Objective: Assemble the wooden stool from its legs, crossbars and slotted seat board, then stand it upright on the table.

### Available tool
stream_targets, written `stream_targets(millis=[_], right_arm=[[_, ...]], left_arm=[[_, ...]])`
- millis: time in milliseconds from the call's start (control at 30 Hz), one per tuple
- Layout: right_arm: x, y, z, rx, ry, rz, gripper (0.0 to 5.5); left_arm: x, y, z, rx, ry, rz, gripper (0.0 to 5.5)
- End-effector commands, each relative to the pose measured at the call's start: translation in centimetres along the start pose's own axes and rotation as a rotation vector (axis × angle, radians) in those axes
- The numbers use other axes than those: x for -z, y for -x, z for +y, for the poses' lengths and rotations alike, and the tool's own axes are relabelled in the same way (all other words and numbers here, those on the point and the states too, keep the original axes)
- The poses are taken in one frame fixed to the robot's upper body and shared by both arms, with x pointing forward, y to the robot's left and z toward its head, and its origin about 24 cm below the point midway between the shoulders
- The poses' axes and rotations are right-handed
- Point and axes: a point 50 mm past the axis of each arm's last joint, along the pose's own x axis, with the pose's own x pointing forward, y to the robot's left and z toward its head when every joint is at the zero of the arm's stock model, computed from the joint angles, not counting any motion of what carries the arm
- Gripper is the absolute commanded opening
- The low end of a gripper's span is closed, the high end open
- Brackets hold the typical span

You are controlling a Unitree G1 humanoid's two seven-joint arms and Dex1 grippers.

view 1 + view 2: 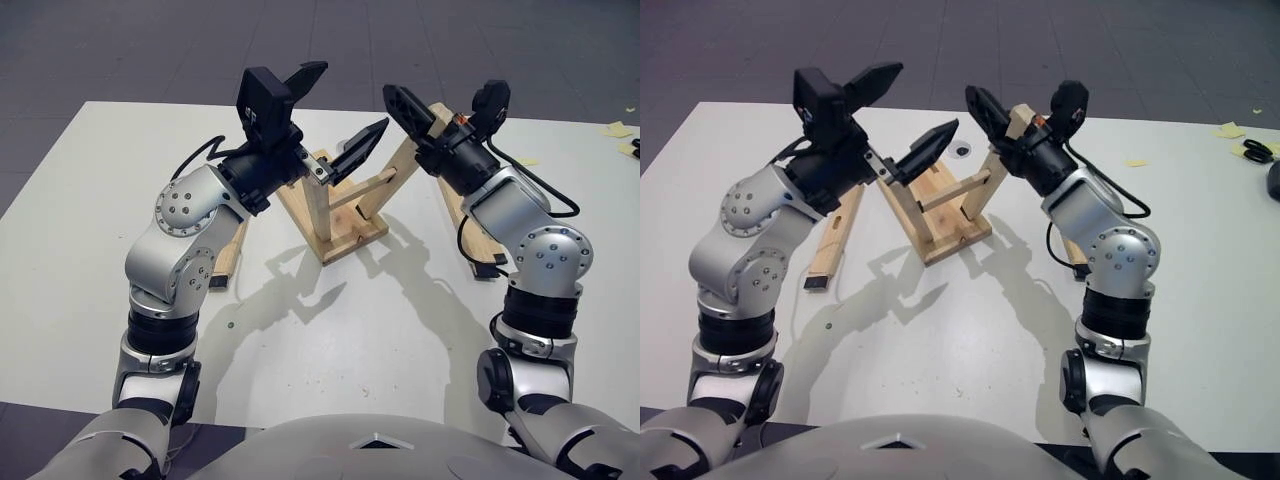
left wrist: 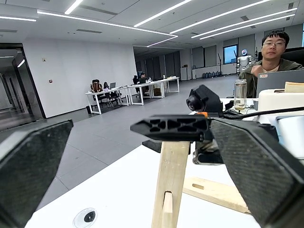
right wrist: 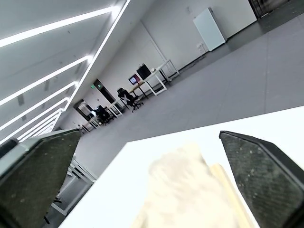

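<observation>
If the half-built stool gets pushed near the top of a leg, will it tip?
Possibly: the half-built stool stands on its seat board, legs up, so a high push could tip it. It looks stiff, with a crossbar bracing the legs.

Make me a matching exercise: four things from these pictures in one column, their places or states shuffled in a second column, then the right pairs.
Column one
1. left gripper
2. right gripper
3. seat board
4. loose wooden piece

Column two
A. flat on the table, legs sticking up from it
B. jaws open on either side of one leg's top end
C. lying on the table's left side, apart from the stool parts
D. jaws open in the air, holding nothing

Pairs: 1-D, 2-B, 3-A, 4-C
</observation>
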Motion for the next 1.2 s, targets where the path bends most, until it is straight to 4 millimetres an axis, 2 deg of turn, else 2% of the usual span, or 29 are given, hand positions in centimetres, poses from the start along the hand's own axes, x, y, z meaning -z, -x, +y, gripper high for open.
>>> stream_targets(millis=[33,233,300,333,400,500,567,633,800,900,1033,1200], right_arm=[[-3.6,-0.7,2.3,-0.082,-0.005,-0.138,5.4],[-10.0,-1.6,4.3,-0.144,0.052,-0.337,5.4],[-11.0,-1.8,4.3,-0.139,0.091,-0.363,5.4],[-10.9,-2.0,3.9,-0.128,0.087,-0.355,5.4],[-8.8,-2.6,2.5,-0.069,0.09,-0.263,5.4],[-0.8,-2.9,0.1,0.009,0.072,0.056,5.4],[3.2,-2.5,-0.2,-0.003,0.104,0.22,5.4],[3.7,-2.8,-0.6,0.005,0.127,0.237,5.4],[1.0,-3.1,-0.1,-0.021,0.096,0.104,5.4],[-1.2,-3.3,1.2,-0.079,0.057,-0.002,5.4],[-5.5,-3.8,3.5,-0.148,-0.009,-0.161,5.4],[-10.3,-3.6,5.4,-0.191,0.043,-0.325,5.4]], left_arm=[[3.3,0.6,0.1,-0.025,0.074,0.163,5.35],[2.9,0.4,0.4,-0.031,0.066,0.145,5.35],[2.8,0.3,0.3,-0.031,0.065,0.14,5.35],[2.8,0.3,0.3,-0.031,0.066,0.139,5.35],[2.9,0.3,0.3,-0.033,0.067,0.14,5.35],[3.1,0.5,0.2,-0.039,0.077,0.146,5.35],[3.4,0.8,0.0,-0.039,0.082,0.157,5.35],[3.6,0.8,-0.1,-0.034,0.088,0.162,5.35],[3.8,0.8,-0.6,-0.03,0.111,0.158,5.35],[3.9,0.8,-0.9,-0.027,0.116,0.161,5.35],[3.7,0.7,-0.7,-0.032,0.108,0.155,5.35],[3.3,0.5,-0.5,-0.032,0.098,0.14,5.35]])
